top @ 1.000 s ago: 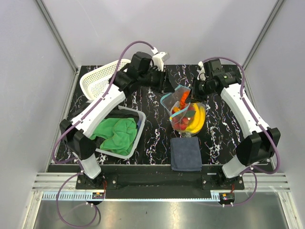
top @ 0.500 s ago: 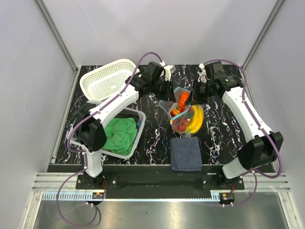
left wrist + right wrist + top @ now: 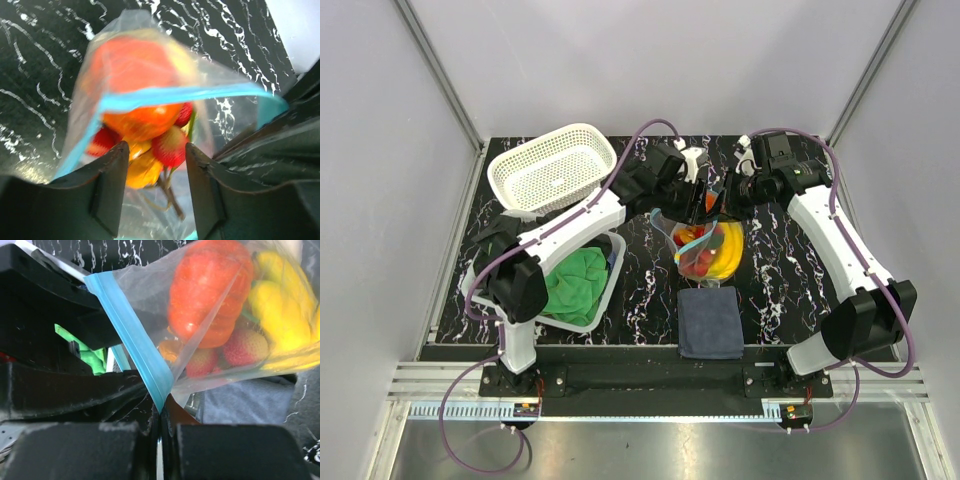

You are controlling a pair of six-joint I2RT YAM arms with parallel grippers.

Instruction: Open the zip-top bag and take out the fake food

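The zip-top bag (image 3: pixel 704 248) hangs over the middle of the table, holding the fake food: a yellow banana bunch (image 3: pixel 728 250), a round orange-red fruit (image 3: pixel 210 295) and red berries (image 3: pixel 245 347). My right gripper (image 3: pixel 160 412) is shut on the bag's teal zip strip (image 3: pixel 135 345) and holds the bag up; in the top view the right gripper (image 3: pixel 723 200) is at the bag's far right corner. My left gripper (image 3: pixel 156 150) is open, its jaws at the bag's mouth, with the orange fruit (image 3: pixel 140 120) and berries (image 3: pixel 170 147) just beyond. In the top view the left gripper (image 3: pixel 697 197) is at the bag's top.
A dark blue folded cloth (image 3: pixel 710 322) lies just in front of the bag. A clear bin (image 3: pixel 610 262) with a green cloth (image 3: pixel 575 285) stands at the left. A white mesh basket (image 3: pixel 552 167) sits at the back left.
My left arm has swung right, and its open gripper has come up to the bag's mouth. The right gripper still holds the zip strip, with little movement.
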